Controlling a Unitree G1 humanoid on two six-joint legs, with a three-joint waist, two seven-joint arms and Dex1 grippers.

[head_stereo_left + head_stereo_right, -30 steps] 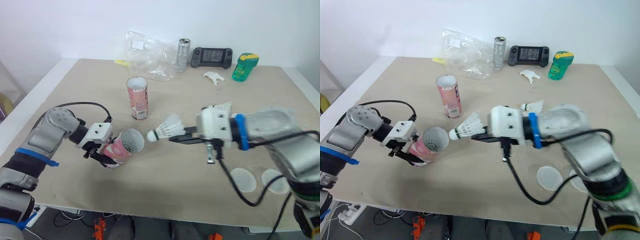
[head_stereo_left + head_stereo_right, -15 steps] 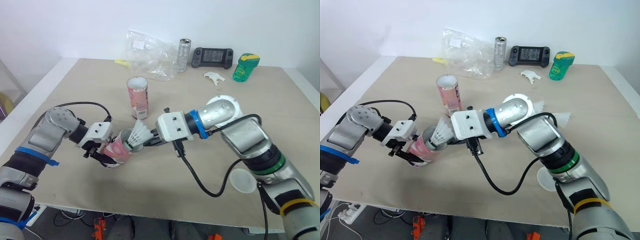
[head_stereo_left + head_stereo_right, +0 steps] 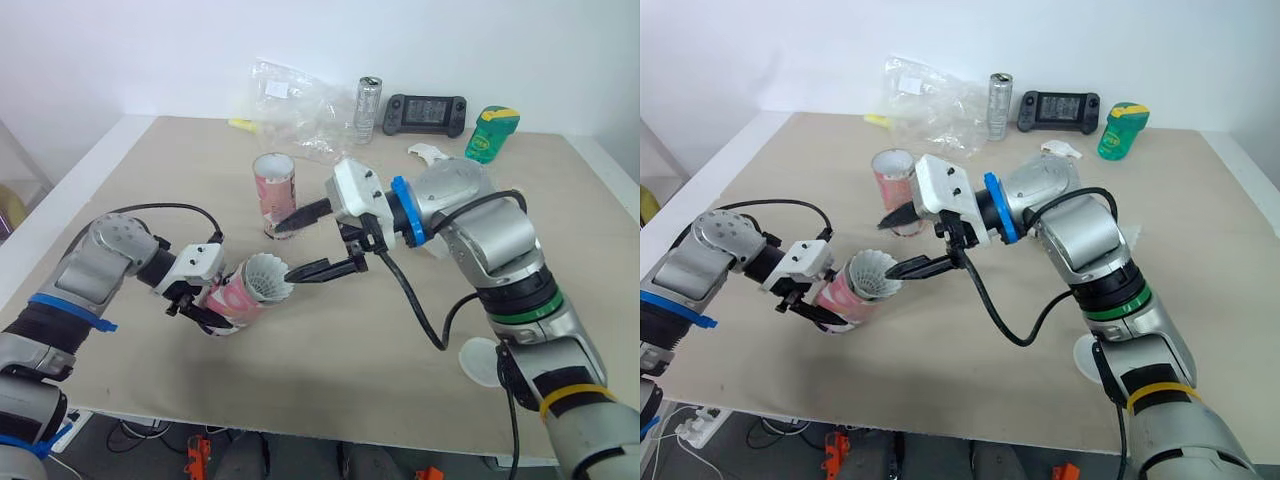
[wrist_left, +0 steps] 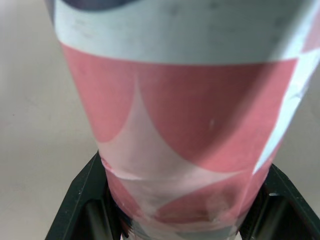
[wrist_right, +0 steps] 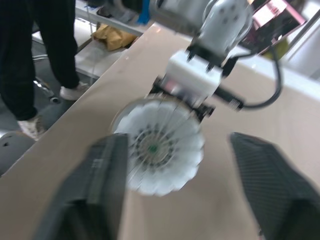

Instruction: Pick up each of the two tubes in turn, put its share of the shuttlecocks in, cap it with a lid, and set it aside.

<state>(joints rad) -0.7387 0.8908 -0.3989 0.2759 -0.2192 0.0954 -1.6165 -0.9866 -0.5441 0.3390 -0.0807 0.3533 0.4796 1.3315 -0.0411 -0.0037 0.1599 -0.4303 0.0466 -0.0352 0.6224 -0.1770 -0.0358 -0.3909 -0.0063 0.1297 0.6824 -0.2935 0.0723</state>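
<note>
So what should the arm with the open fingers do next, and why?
Probably close the right gripper and push the shuttlecock deeper into the pink-and-white cardboard tube. Its fingers are spread open and empty, and the white feather shuttlecock sits in the tube's mouth. The left gripper holds the tube tilted. Pushing would seat the shuttlecock further inside.

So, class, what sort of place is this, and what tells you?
Probably a robot test lab or workshop: a plain table against a white wall, a handheld controller at its back edge, and a person standing nearby.
</note>
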